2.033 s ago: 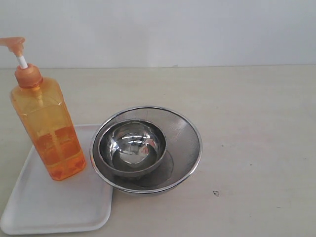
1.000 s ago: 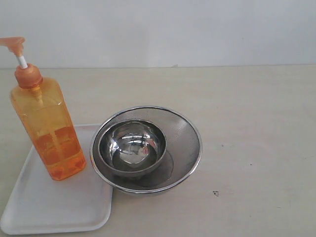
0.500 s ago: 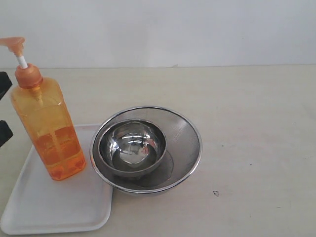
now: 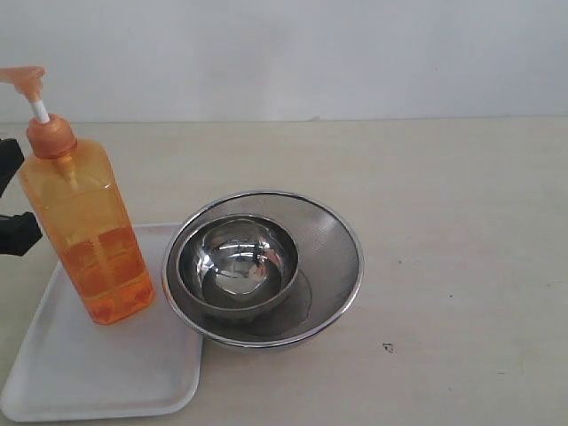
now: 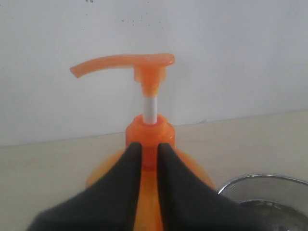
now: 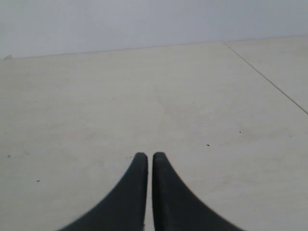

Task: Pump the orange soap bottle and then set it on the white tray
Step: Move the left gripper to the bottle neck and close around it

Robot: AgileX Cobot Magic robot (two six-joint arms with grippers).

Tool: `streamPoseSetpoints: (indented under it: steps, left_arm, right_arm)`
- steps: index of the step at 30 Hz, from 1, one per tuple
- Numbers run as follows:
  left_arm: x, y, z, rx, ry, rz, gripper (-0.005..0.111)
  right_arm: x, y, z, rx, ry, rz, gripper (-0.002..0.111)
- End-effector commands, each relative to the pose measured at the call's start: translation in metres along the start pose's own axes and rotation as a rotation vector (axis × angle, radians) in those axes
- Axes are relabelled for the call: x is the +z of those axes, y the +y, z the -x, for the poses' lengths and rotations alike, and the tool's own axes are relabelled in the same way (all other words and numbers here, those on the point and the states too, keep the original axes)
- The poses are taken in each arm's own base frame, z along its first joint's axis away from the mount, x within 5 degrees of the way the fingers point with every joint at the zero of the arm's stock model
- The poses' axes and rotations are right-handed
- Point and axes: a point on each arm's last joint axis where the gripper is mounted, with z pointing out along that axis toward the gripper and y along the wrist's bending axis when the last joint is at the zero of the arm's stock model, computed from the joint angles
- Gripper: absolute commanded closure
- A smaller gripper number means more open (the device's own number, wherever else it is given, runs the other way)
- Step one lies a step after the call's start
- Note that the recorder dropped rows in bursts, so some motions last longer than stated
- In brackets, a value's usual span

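bottle: we see the orange soap bottle [image 4: 84, 231] upright on the white tray [image 4: 106, 390], at the tray's far end; translucent orange plastic, tall squared body with sloped shoulders, darker orange fill in the lower part.
pump: orange pump head [image 5: 130, 62] with a long curved spout, raised on a thin white stem [image 5: 150, 108] above a round orange collar [image 4: 51, 138].
tray: flat, matte white plastic, rectangular with rounded corners and a low rim; it lies at the left of the exterior view.
strainer: round steel mesh strainer [image 4: 333, 235] with a fine grey weave and a polished rim. It is just beside the tray and its rim overlaps the tray's right edge from this angle; we cannot tell if it touches the bottle.
bowl: small shiny steel bowl [image 4: 238, 257] sits inside the strainer, smooth with mirror reflections.
left pincer: left gripper [image 5: 150, 147] has smooth black curved fingers [image 5: 120, 192] level with the bottle's collar, with a narrow slit between the tips showing orange behind. In the exterior view two black pieces sit apart at the left edge beside the bottle. It is barely parted; we cannot tell if it touches the bottle.
right pincer: right gripper [image 6: 149, 156] has black tapered fingers pressed almost together, holding nothing, over bare table.
table: table [image 4: 461, 222] is a pale beige matte surface with a few dark specks.
wall: wall [image 4: 311, 53] behind is plain white.
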Motion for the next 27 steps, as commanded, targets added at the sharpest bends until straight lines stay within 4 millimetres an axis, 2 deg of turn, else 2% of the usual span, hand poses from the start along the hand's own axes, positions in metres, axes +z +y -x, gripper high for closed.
streamPoseSetpoints:
  steps: [1, 4, 6, 11, 17, 22, 27]
  left_arm:
    - [0.000, -0.001, -0.001, 0.017, -0.001, -0.009, 0.068]
    - [0.000, -0.001, 0.001, 0.035, -0.020, -0.017, 0.039]
    - [0.000, -0.001, 0.002, 0.033, -0.034, -0.013, 0.032]
    - [0.005, -0.003, 0.008, 0.022, -0.057, -0.017, 0.032]
    - [0.023, -0.009, 0.012, 0.011, -0.042, -0.039, 0.032]
    - [0.038, -0.013, 0.006, 0.022, 0.001, -0.037, 0.032]
    - [0.047, -0.013, 0.003, 0.033, -0.028, -0.018, 0.032]
  right_arm:
    - [0.000, 0.000, 0.001, -0.013, -0.014, -0.004, 0.107]
    - [0.000, 0.000, 0.001, -0.013, -0.014, -0.004, 0.107]
    - [0.000, 0.000, 0.001, -0.013, -0.014, -0.004, 0.107]
    - [0.000, 0.000, 0.001, -0.013, -0.014, -0.004, 0.107]
    - [0.000, 0.000, 0.001, -0.013, -0.011, -0.004, 0.107]
    - [0.000, 0.000, 0.001, -0.013, -0.011, -0.004, 0.107]
    - [0.000, 0.000, 0.001, -0.013, -0.011, -0.004, 0.107]
